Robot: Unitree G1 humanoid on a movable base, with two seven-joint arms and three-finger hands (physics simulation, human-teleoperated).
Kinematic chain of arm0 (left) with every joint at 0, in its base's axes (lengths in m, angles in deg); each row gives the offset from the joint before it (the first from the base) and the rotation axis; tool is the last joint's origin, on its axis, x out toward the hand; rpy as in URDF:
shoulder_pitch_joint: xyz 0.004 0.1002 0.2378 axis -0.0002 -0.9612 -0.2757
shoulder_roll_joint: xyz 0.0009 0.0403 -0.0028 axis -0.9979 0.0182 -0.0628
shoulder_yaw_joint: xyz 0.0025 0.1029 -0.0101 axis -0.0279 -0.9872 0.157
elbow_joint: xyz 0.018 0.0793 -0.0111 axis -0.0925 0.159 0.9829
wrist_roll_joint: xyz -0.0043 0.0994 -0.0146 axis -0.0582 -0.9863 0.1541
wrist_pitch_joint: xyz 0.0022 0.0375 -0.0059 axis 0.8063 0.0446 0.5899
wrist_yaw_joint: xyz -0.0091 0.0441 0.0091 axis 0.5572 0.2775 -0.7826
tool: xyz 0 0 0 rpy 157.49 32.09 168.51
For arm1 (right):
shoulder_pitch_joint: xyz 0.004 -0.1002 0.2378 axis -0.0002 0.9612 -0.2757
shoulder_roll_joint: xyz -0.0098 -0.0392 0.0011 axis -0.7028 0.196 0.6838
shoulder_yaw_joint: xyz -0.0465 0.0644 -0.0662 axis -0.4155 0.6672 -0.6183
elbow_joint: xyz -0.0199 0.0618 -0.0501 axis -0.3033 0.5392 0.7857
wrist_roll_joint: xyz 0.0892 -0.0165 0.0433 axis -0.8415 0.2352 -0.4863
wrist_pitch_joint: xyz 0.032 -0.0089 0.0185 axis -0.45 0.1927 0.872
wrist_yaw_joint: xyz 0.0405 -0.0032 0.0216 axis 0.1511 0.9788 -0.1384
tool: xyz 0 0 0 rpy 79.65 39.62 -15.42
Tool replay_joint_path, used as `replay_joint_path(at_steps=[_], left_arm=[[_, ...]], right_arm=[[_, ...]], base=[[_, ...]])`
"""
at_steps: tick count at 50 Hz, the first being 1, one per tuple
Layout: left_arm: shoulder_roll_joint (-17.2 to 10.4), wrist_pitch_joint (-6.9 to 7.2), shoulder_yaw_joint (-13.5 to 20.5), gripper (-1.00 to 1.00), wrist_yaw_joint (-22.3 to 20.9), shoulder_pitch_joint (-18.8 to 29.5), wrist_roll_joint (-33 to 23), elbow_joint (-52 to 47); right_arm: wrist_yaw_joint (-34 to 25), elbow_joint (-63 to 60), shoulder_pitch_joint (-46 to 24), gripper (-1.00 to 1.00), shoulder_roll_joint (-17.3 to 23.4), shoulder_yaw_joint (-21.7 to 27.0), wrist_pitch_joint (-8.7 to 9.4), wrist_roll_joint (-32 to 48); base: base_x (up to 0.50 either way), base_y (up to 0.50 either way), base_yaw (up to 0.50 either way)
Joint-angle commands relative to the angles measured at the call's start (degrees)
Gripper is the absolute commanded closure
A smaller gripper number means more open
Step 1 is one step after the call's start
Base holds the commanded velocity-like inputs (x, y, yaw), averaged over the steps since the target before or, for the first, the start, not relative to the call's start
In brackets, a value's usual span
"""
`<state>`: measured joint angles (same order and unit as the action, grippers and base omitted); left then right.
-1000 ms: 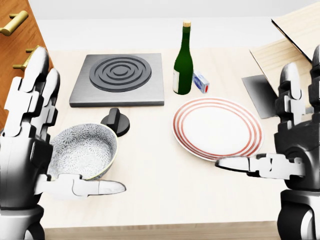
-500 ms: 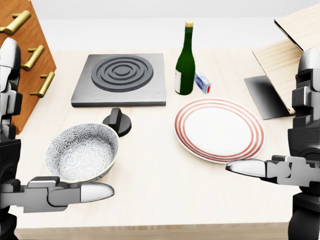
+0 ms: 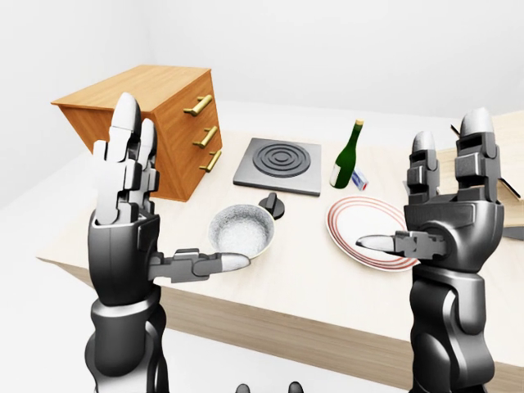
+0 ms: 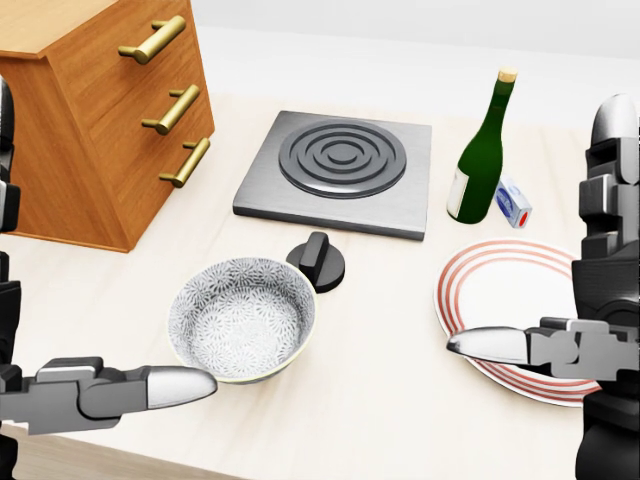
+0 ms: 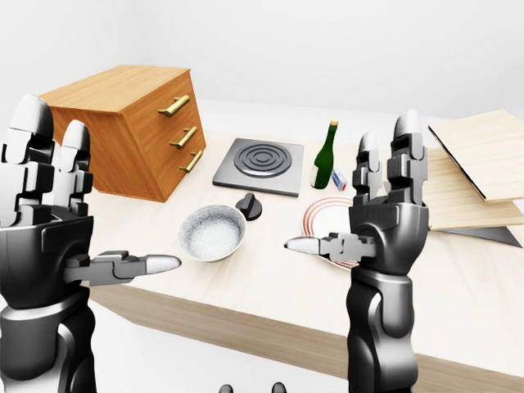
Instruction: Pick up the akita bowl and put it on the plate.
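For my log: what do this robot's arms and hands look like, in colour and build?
The two match. The left hand and right hand have glossy dark-grey palms on dark, jointed forearms. Each has three blocky, segmented fingers with rounded silver-white tips. No cables, markings or sleeves show.

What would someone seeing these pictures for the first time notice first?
The two big grey hands: left hand and right hand stand raised and open at either side of the left-eye view. Between them on the table, the patterned akita bowl sits low and left of centre in the head view, the red-ringed plate at its right.
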<state>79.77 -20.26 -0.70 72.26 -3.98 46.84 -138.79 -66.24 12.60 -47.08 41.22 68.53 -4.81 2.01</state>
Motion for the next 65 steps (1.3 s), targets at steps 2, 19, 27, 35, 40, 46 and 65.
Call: replay_joint_path(at_steps=[2,19,27,35,40,46,65], left_arm=[[0.00,0.00,0.10,-0.92,0.03,-0.13,-0.09,-0.49],[0.07,0.00,0.62,-0.92,-0.05,-0.93,0.60,-0.14],[0.11,0.00,0.58,-0.92,0.08,-1.17,0.72,-0.34],[0.13,0.00,0.35,-0.92,0.08,-1.26,0.50,-1.23],[0.13,0.00,0.15,-0.92,0.01,-1.17,0.38,-1.39],[0.09,0.00,-0.41,-0.92,0.15,-0.86,-0.08,-0.96],[0.06,0.00,0.19,-0.92,-0.19,-0.39,-0.05,-1.39]], right_arm=[[-0.44,-1.64,0.73,-1.00,-0.51,-0.22,0.00,-0.94],[-1.24,-2.46,1.35,-1.00,-0.28,-0.34,0.00,-3.20],[-1.68,-2.11,1.86,-1.00,-0.52,-1.24,0.00,-1.31],[-2.52,1.92,2.51,-1.00,0.18,-6.57,0.00,9.67],[-5.06,7.24,1.08,-1.00,-0.74,-13.83,0.00,21.91],[-9.80,7.45,0.68,-1.00,-2.22,-20.05,0.00,29.70],[-23.85,13.74,-1.71,-1.00,-6.08,-35.56,0.00,51.34]], base=[[0.00,0.00,0.00],[0.26,-0.32,0.00],[0.27,-0.31,0.00],[0.00,0.00,0.00],[0.00,0.00,0.00],[0.00,0.00,0.00],[0.00,0.00,0.00]])
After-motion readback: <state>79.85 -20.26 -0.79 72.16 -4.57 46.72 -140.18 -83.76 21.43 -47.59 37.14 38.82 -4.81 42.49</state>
